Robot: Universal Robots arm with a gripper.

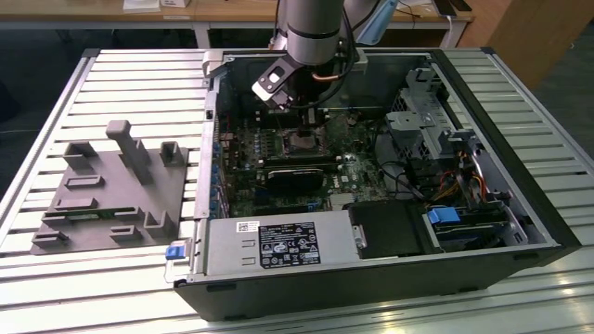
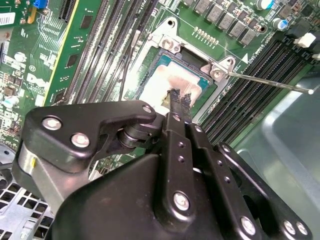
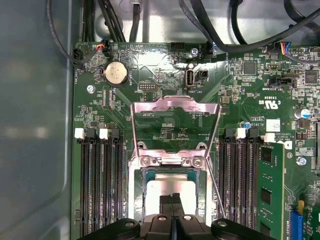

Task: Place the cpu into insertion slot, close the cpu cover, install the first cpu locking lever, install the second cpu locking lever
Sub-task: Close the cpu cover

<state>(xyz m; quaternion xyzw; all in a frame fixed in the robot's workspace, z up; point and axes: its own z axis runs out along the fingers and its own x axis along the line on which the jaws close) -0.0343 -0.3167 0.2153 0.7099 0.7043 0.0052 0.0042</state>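
The cpu (image 3: 167,189), a pale silver square, lies flat in the insertion slot (image 3: 136,192) on the green motherboard. The cpu cover (image 3: 175,106), a silvery frame with a central cut-out, stands swung open beyond the slot. My gripper (image 3: 172,201) is shut, its two black fingers pressed together, with the tips down at the cpu's top (image 2: 160,82). One thin locking lever (image 2: 270,83) sticks out free on one side of the slot and another (image 2: 129,60) runs along the other side. In the exterior view my gripper (image 1: 304,118) hangs inside the computer case over the slot (image 1: 302,144).
Black memory slots (image 3: 97,185) flank the socket, one holding a green memory stick (image 3: 270,195). Cables (image 3: 235,30) run along the board's edge. The case (image 1: 547,229) holds a power supply (image 1: 278,243) and a drive cage (image 1: 436,125). A grey fixture (image 1: 111,188) lies on the exterior view's left.
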